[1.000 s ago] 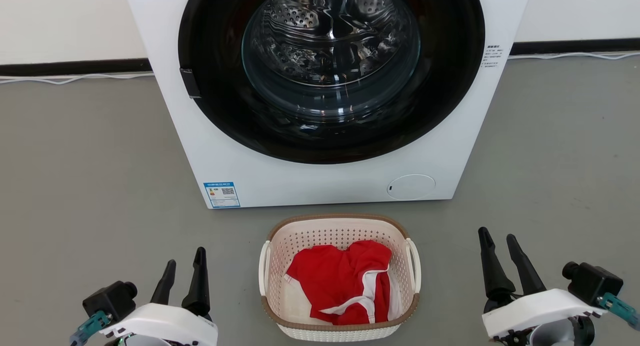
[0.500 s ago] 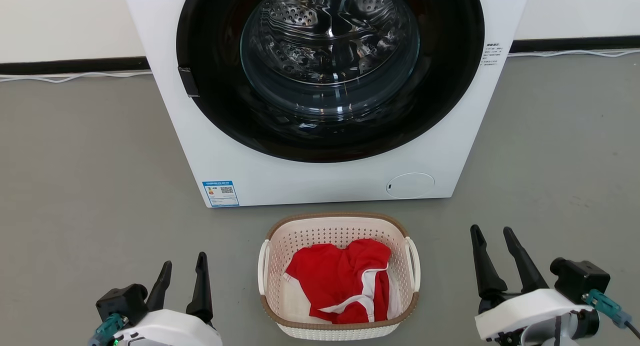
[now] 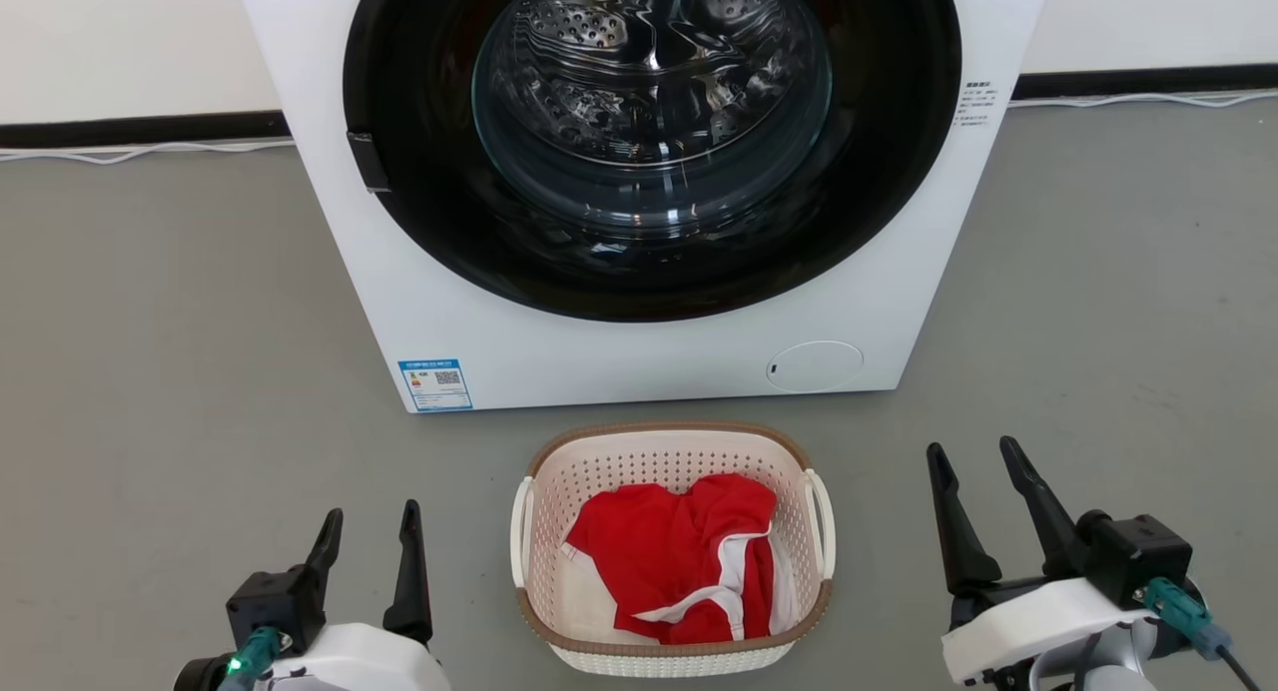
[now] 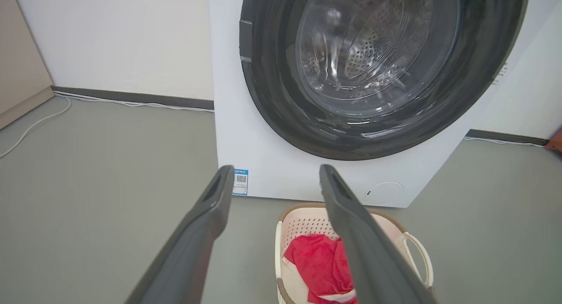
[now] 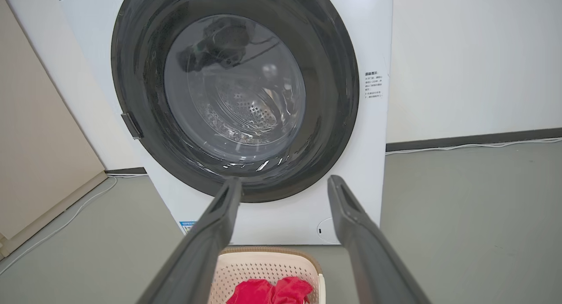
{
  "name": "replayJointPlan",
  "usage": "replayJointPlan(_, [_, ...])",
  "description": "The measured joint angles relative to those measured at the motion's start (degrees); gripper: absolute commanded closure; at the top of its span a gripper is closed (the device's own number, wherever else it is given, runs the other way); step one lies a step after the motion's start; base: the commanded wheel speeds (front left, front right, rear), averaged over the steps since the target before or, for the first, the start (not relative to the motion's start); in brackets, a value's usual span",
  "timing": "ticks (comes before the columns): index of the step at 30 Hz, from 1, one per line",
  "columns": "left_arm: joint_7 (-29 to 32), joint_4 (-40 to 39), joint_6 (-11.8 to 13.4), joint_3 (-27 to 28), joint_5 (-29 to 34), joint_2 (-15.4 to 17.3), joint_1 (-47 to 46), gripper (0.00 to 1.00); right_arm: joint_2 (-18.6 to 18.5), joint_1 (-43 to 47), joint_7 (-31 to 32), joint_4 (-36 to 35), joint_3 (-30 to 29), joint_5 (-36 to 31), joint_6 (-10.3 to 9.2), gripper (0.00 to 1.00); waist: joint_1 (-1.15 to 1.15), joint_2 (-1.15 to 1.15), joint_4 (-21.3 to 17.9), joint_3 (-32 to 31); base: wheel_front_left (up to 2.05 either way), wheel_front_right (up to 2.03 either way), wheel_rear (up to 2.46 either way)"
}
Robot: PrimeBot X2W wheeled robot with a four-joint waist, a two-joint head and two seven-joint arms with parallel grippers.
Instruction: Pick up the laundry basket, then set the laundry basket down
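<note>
The laundry basket [image 3: 659,463] sits on the grey floor [image 3: 150,371] just in front of the washer [image 3: 639,356], centred between the two arms, with a red garment [image 3: 679,561] heaped inside it. Over the last second the whole head view has slid a little, so the camera itself has moved. The basket keeps the same place against the washer and has not been lifted. What has changed is the arms: the left gripper [image 3: 371,516] has drawn in from the near left, and the right gripper [image 3: 970,447] has edged in from the near right and a touch farther out. Their wrist blocks have swung inward as well. Both grippers have their fingers apart and hold nothing, and each is well clear of the basket. The left gripper stands apart from the left loop handle [image 3: 517,531], and the right gripper stands apart from the right loop handle [image 3: 825,521]. The wrist views agree: each pair of fingers stands spread, with the basket low in the frame beyond them. This reads as the opening approach of the pick-up, with both arms closing on the basket's two sides for a two-handed lift. The grasp itself is not yet begun. Each gripper probably has to come in farther and lower to reach a handle or the rim.
</note>
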Motion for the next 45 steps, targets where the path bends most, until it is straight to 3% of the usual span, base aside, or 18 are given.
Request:
replayJointPlan(20, [-3.2, -0.6, 1.9, -0.9, 13.6, 0.7, 1.0, 0.00, -0.2, 0.0, -3.4, 0.0, 0.2, -13.7, 0.01, 0.00, 0.00, 0.00, -0.4, 0.1, 0.00, 0.00, 0.00])
replayJointPlan(35, [-3.2, -0.5, 1.8, -0.8, 13.9, 0.7, 1.0, 0.00, 0.3, 0.0, -3.5, 0.0, -1.4, -14.2, 0.02, 0.00, 0.00, 0.00, -0.2, 0.6, 0.00, 0.00, 0.00])
replayJointPlan(45, [-3.4, 1.8, 0.6, -0.5, 13.8, 0.7, -2.1, 0.00, 0.7, -4.4, -3.5, 3.4, -4.3, -14.3, 0.04, 0.00, 0.00, 0.00, 0.0, 4.8, 0.00, 0.00, 0.00])
